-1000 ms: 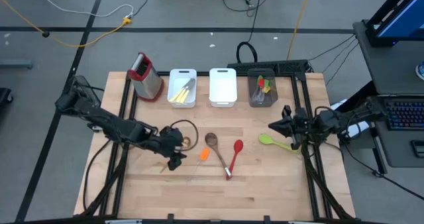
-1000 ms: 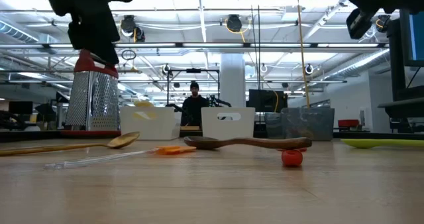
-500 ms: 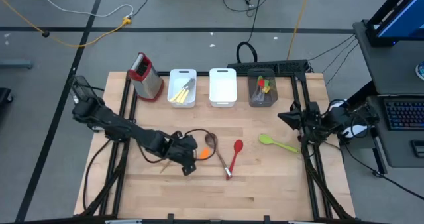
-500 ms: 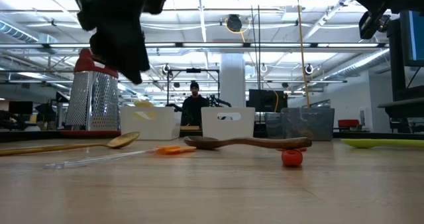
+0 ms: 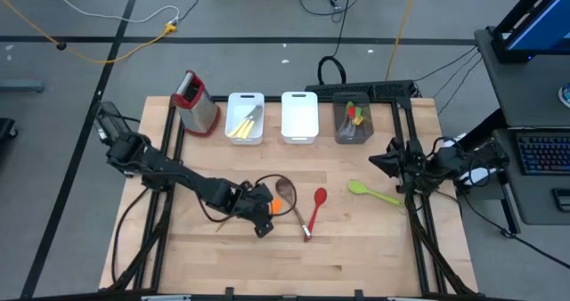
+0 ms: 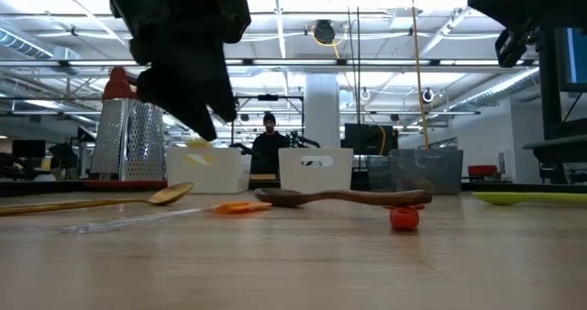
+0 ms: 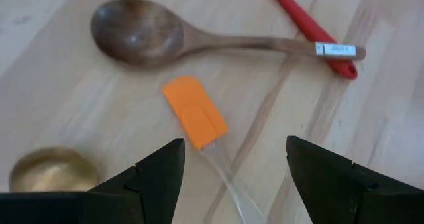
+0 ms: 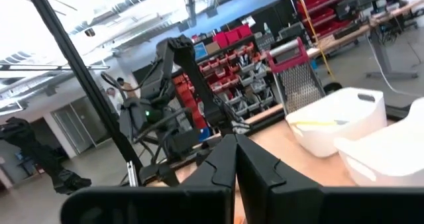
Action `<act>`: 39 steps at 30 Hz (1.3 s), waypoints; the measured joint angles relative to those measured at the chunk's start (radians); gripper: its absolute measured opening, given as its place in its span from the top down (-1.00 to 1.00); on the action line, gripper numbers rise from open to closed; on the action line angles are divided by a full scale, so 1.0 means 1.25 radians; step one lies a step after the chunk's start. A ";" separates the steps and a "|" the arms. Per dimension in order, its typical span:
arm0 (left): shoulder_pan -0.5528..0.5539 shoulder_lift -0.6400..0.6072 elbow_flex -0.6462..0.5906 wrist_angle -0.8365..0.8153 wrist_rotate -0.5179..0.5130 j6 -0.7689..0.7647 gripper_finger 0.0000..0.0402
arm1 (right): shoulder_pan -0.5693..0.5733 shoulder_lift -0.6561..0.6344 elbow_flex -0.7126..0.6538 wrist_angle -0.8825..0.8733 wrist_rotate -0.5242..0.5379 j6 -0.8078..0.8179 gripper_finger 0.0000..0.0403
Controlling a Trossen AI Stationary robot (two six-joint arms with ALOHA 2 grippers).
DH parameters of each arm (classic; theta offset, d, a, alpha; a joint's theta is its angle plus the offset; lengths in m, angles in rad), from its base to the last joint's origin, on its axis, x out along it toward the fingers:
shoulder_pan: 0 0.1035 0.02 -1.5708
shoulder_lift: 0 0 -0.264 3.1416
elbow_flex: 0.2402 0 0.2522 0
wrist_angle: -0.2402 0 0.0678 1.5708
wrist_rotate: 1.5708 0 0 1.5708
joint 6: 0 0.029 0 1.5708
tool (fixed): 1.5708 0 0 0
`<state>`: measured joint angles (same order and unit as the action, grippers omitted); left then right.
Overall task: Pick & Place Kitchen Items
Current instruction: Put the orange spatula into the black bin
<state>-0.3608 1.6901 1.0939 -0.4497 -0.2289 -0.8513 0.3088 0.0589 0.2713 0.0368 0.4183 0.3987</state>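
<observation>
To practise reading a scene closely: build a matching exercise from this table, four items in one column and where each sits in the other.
Items:
1. orange spatula
2. lime-green spoon
3. box grater
4. left gripper

Places:
A. far left of the bin row
B. open, above the orange spatula
C. beside the dark wooden spoon
D. near the right gripper

Pairs: 1-C, 2-D, 3-A, 4-B

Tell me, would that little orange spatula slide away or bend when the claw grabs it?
The orange spatula lies flat on smooth wood, so a nudge would probably slide it. Its thin clear handle looks light and perhaps slightly bendy. The open left gripper is still above it.
</observation>
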 joint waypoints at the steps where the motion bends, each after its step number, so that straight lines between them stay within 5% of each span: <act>1: 0.005 0.000 0.000 0.004 0.000 0.004 -0.34 | 0.000 0.000 -0.005 0.000 0.000 0.008 0.98; 20: 0.066 0.000 -0.001 0.089 0.094 0.050 -0.35 | 0.000 0.000 -0.033 0.003 0.000 -0.016 0.98; 32: 0.065 0.000 -0.001 0.089 0.091 0.046 -0.89 | 0.000 0.000 -0.033 -0.003 0.113 -0.140 0.98; 39: 0.065 0.000 -0.001 0.089 0.098 0.036 -0.98 | 0.000 0.000 -0.033 -0.003 0.124 -0.141 0.98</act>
<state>-0.2790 1.6897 1.0926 -0.3382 -0.1062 -0.8062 0.3092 0.0593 0.2302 0.0327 0.5728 0.2226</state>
